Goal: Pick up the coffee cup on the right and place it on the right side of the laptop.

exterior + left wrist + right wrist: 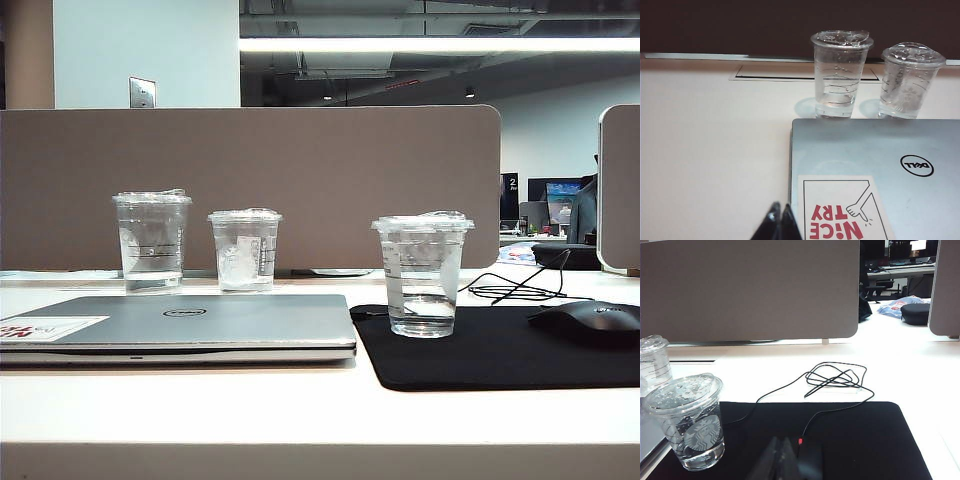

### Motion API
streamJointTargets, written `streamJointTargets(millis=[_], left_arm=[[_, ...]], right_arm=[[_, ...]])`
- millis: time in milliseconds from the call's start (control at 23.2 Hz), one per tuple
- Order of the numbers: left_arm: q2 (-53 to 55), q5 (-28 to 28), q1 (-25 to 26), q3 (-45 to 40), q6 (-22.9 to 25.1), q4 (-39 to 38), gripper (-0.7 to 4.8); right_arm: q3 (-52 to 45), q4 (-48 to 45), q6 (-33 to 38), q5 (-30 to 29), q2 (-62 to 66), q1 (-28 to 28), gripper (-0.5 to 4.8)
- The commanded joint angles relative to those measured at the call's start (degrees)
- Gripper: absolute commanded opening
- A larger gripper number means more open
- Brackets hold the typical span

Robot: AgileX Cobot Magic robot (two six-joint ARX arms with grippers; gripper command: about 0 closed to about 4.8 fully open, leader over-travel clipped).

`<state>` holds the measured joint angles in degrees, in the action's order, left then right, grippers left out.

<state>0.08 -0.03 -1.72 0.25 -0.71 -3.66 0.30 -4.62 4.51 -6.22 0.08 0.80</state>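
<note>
Right wrist only: coffee cup (688, 422) logo; both end effectors closed.

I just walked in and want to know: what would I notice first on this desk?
Probably the clear plastic lidded coffee cup standing alone on the black mouse pad, just right of the closed silver-grey laptop with its red-lettered sticker. Two more clear lidded cups stand behind the laptop. Both robot hands are pulled back near the desk's front: the left hand by the laptop's corner, the right hand over the pad, each shut and empty.
</note>
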Motion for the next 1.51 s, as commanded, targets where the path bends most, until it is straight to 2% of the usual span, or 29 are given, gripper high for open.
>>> streamJointTargets(millis=[43, 215, 301, 689, 1507], left_arm=[[0.0, 0.11, 0.07, 0.17, 0.24, 0.72, -0.05], [0.0, 0.11, 0.07, 0.17, 0.24, 0.72, -0.05], [0.0, 0.09, 0.07, 0.17, 0.24, 0.72, -0.05], [0.0, 0.09, 0.07, 0.17, 0.24, 0.72, -0.05], [0.0, 0.09, 0.07, 0.17, 0.24, 0.72, -0.05]], right_arm=[[-0.24, -1.18, 0.0, 0.26, -0.11, 0.0, -0.05], [-0.24, -1.11, 0.04, 6.84, -0.11, 0.0, -0.05], [-0.24, -1.2, 0.02, 7.76, -0.11, 0.0, -0.05], [-0.24, -1.18, 1.88, 7.43, -0.11, -0.07, -0.05], [-0.24, -0.44, -0.68, 5.84, -0.11, -0.42, -0.05]])
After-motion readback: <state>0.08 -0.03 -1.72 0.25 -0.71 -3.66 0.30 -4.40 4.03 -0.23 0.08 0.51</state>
